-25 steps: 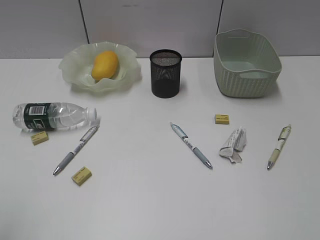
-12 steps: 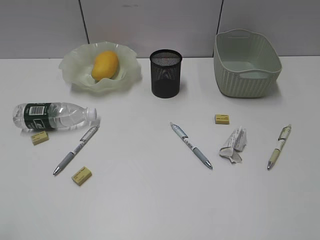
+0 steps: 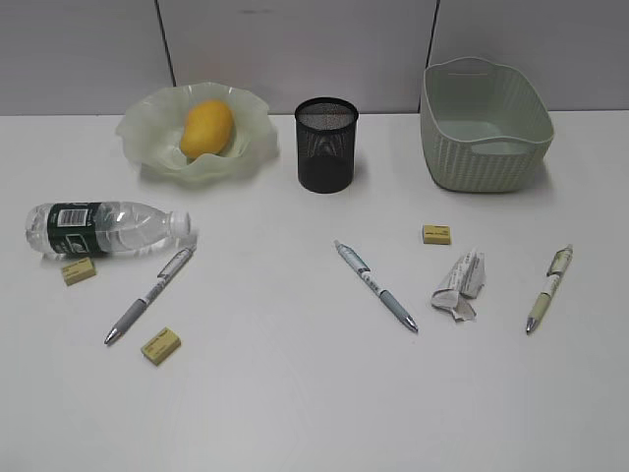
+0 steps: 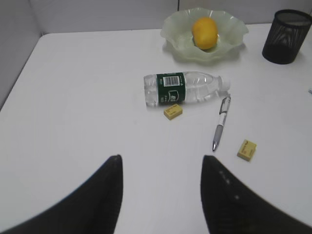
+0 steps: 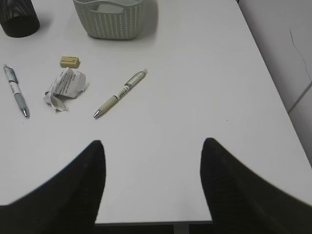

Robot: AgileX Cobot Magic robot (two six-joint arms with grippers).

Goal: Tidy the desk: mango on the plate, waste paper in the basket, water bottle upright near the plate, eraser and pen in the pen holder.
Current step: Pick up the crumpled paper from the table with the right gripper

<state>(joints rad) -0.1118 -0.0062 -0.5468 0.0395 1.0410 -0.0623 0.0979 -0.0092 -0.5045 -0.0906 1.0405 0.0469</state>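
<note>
Fingers: both grippers, left [image 4: 161,195] and right [image 5: 153,187], are hanging with jaws spread and nothing between them, well back from everything.
Mango: it is sitting in the plate [image 3: 147,123], so mango [image 3: 206,128] looks done.
Bottle: the bottle [image 3: 103,228] is lying on its side near the plate, waiting to be stood up.
Paper: the wad [image 3: 459,285] is lying on the desk [image 3: 295,393], in front of the basket [image 3: 486,123], not in it.
Pens and erasers: three pens and three erasers are lying loose; the holder [image 3: 325,144] seems empty, though its mesh is hiding the bottom.
Hidden: neither arm is showing in the exterior view; the wrist views are cutting off each gripper's base.
</note>
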